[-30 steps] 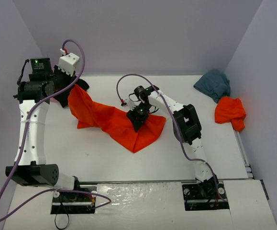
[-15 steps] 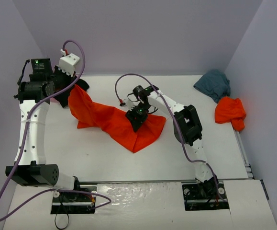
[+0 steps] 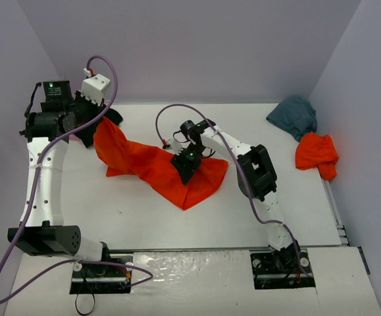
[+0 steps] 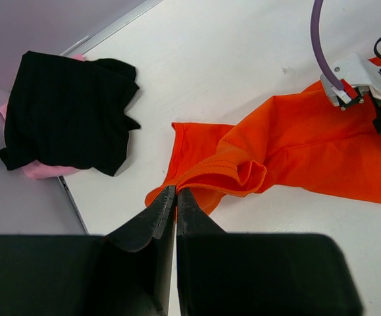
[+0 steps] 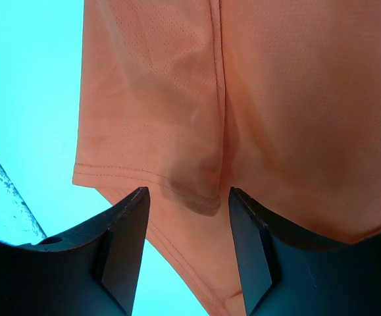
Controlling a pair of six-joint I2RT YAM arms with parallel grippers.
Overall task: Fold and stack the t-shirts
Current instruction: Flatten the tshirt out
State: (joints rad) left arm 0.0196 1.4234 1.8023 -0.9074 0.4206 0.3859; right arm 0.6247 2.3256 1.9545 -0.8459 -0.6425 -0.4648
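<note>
A bright orange-red t-shirt (image 3: 152, 164) (image 4: 295, 141) lies stretched across the middle of the table. Its left end is lifted, with my left gripper (image 3: 99, 122) (image 4: 176, 191) shut on a hem there. My right gripper (image 3: 183, 168) (image 5: 187, 192) stands open right over the shirt's right part. Its fingers straddle a folded hem corner of the orange cloth (image 5: 276, 85). A black t-shirt (image 4: 65, 108) lies folded on a pink t-shirt (image 4: 35, 171) at the far left corner.
A crumpled teal-grey t-shirt (image 3: 294, 115) and a second orange-red t-shirt (image 3: 316, 153) lie at the far right by the wall. The right arm's cable (image 4: 318, 39) hangs above the cloth. Walls close in on the left, back and right.
My right gripper has shifted slightly to the left over the orange shirt, its jaws a little narrower. The left gripper holds still with the cloth.
</note>
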